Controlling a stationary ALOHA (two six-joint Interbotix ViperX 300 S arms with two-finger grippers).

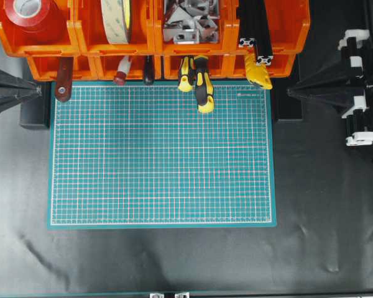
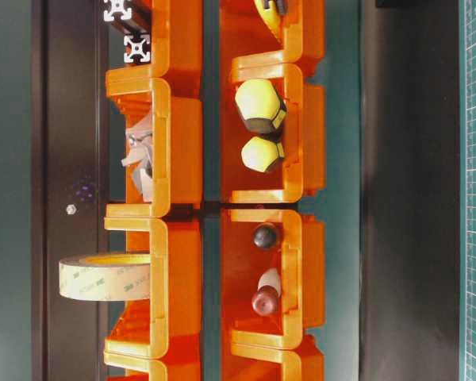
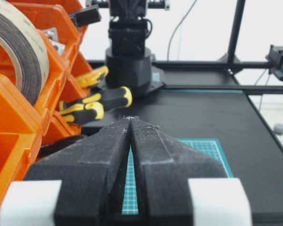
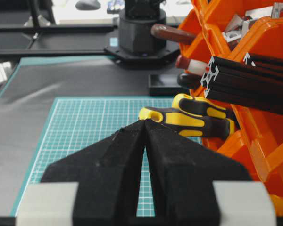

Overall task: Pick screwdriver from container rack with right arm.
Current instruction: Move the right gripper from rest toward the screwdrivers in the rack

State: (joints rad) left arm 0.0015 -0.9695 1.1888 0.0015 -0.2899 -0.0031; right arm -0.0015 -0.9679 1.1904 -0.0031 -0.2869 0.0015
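Observation:
The orange container rack (image 1: 87,46) runs along the far edge of the green mat (image 1: 161,161). The screwdriver (image 1: 204,90) lies in a lower bin. Its thick yellow-and-black handle sticks out over the mat and its shaft is hidden inside the bin. It also shows in the right wrist view (image 4: 184,121), the left wrist view (image 3: 114,98) and end-on in the table-level view (image 2: 259,105). My right gripper (image 1: 290,92) (image 4: 145,122) is shut and empty, right of the rack and apart from the handle. My left gripper (image 1: 39,90) (image 3: 130,118) is shut and empty at the left.
A shorter yellow-and-black handled tool (image 1: 186,74) lies just left of the screwdriver. A red-and-white handle (image 1: 121,71), a dark handle (image 1: 148,71) and a brown handle (image 1: 63,81) poke out further left. A yellow tool (image 1: 258,71) and black extrusions (image 1: 255,31) sit at the right.

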